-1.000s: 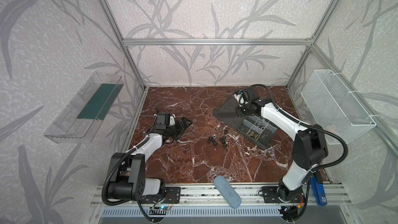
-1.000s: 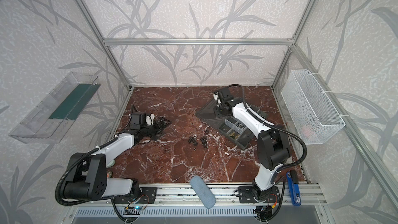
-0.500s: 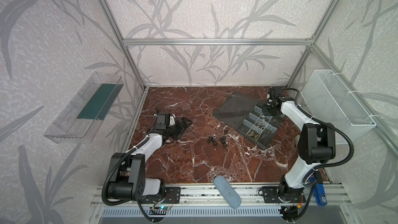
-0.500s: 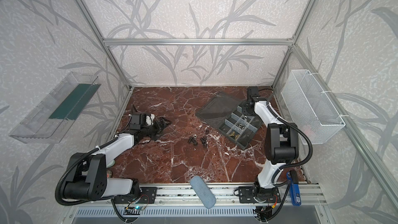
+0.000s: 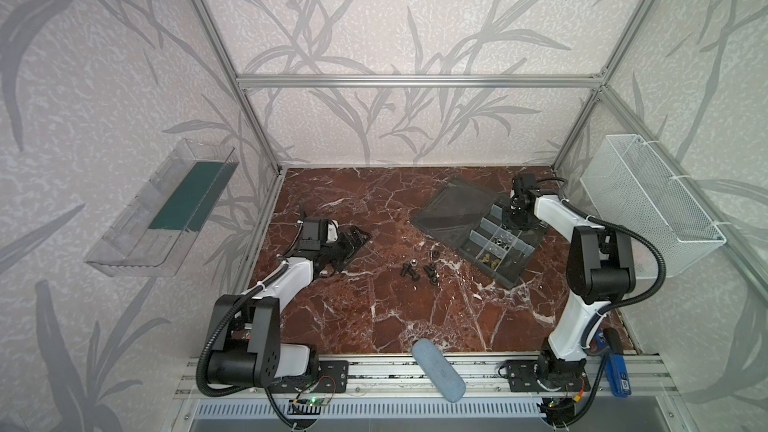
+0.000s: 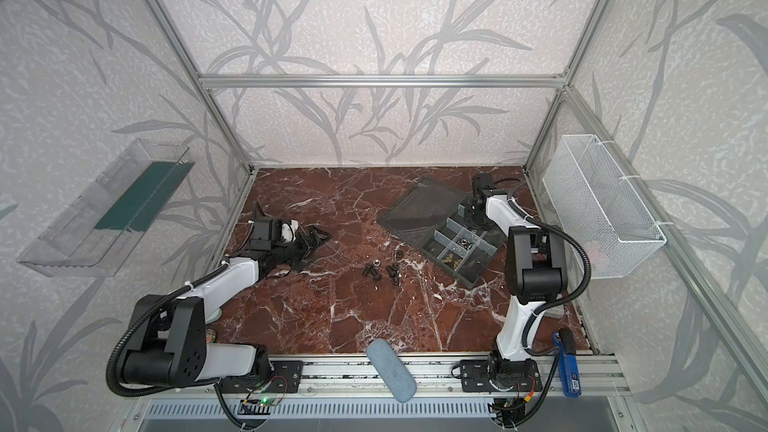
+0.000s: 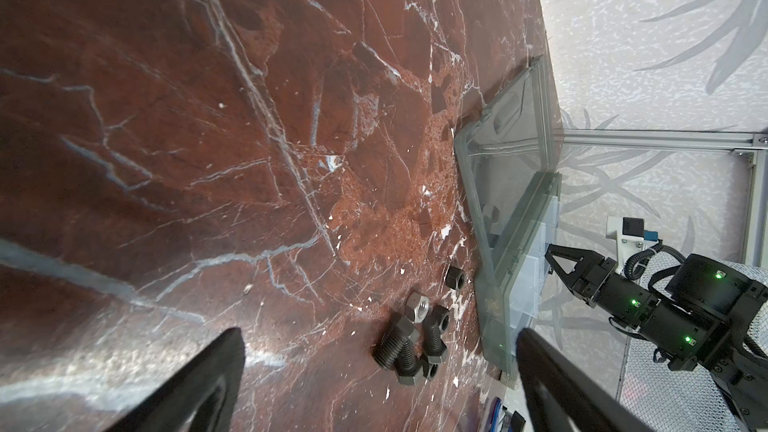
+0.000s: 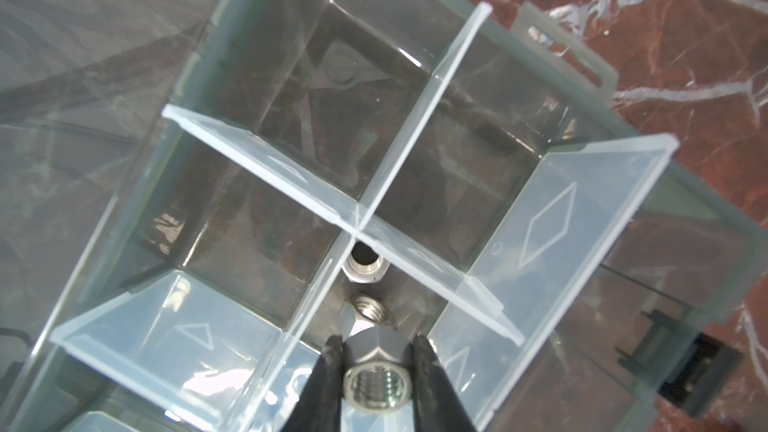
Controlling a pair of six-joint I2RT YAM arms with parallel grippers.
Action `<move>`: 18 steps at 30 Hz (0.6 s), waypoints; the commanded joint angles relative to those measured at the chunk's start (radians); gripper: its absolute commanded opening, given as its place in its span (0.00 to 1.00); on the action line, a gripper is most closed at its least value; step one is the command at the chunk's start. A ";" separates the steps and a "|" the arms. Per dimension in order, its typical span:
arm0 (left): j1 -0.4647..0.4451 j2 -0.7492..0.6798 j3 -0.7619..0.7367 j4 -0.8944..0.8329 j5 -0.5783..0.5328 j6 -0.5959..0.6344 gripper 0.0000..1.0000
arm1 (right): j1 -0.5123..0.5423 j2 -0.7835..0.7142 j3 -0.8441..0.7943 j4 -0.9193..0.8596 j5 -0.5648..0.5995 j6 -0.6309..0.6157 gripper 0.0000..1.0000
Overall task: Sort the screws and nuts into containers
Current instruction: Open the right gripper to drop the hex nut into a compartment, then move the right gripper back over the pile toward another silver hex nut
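Nuts come first here: the right pincer [image 8: 377,342] grips a silver hex nut [image 8: 376,384] by two opposite flats. It holds the nut over the organizer box [image 5: 494,238] compartment [image 8: 411,305] where two more nuts [image 8: 365,270] already lie. For a clean release I would keep the tips low, inside the clear dividers [image 8: 436,280], and open evenly so nothing bounces next door. Black screws [image 7: 399,347] lie loose on the table [image 5: 374,326]. The left pincer [image 5: 353,241] lies open, apart from them.
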 commanded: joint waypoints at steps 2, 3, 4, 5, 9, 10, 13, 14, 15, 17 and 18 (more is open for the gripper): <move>0.004 -0.013 -0.007 0.005 0.003 -0.003 0.99 | -0.003 -0.039 0.028 -0.021 -0.017 0.001 0.43; 0.004 -0.013 -0.008 0.006 0.003 -0.004 1.00 | -0.003 -0.055 0.028 -0.027 -0.025 0.001 0.44; 0.003 -0.013 -0.009 0.006 0.002 -0.005 0.99 | -0.003 -0.074 0.025 -0.029 -0.034 0.001 0.46; 0.004 -0.013 -0.009 0.007 0.002 -0.005 1.00 | -0.003 -0.092 0.018 -0.025 -0.045 0.001 0.47; 0.004 -0.011 -0.006 0.008 0.004 -0.003 0.99 | 0.007 -0.180 -0.010 -0.018 -0.148 -0.018 0.50; 0.004 -0.012 -0.005 0.007 0.004 -0.003 1.00 | 0.016 -0.230 -0.025 -0.002 -0.201 -0.032 0.50; 0.003 -0.006 0.000 0.004 0.006 0.000 0.99 | 0.079 -0.301 -0.068 0.042 -0.349 -0.056 0.53; 0.004 -0.006 0.002 0.003 0.006 0.000 1.00 | 0.117 -0.313 -0.069 0.036 -0.359 -0.068 0.56; 0.003 -0.005 0.003 0.002 0.005 0.001 1.00 | 0.165 -0.320 -0.063 0.021 -0.350 -0.078 0.57; 0.004 -0.003 0.002 0.000 0.006 0.000 1.00 | 0.270 -0.310 -0.039 -0.025 -0.319 -0.109 0.57; 0.004 -0.002 0.002 0.002 0.006 0.000 0.99 | 0.323 -0.298 -0.030 -0.044 -0.291 -0.117 0.58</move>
